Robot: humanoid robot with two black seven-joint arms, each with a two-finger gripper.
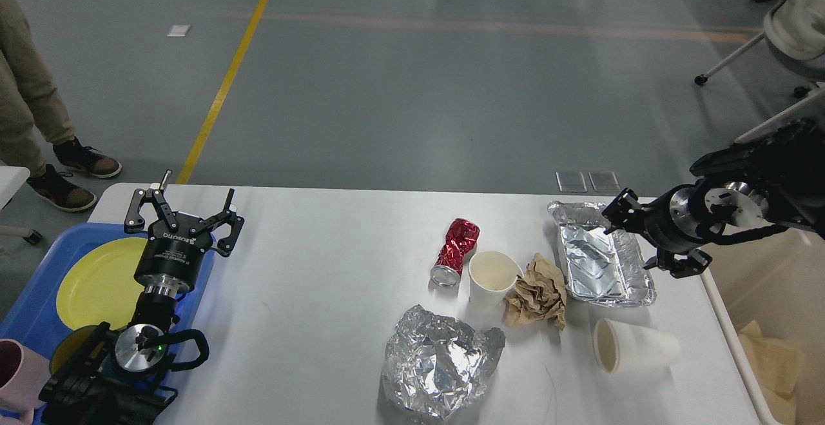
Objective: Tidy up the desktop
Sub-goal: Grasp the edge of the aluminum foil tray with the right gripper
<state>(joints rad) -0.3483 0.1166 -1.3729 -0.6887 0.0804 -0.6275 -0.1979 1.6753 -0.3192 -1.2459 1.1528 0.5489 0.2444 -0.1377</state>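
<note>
The white desktop (322, 283) carries litter on its right half: a crushed red can (456, 251), an upright paper cup (491, 276), crumpled brown paper (537, 293), a foil tray (596, 264), a paper cup lying on its side (635, 346) and a crumpled foil sheet (438, 360). My right gripper (643, 238) is open above the foil tray's right part, holding nothing. At the table's left end, beside the blue tray, my left gripper (184, 209) stands open and empty.
A blue tray (35, 302) at the left edge holds a yellow plate (97, 280) and a pink cup (16, 367). A beige bin (773, 296) with brown paper inside stands off the right edge. A person's legs (38, 122) are at the far left.
</note>
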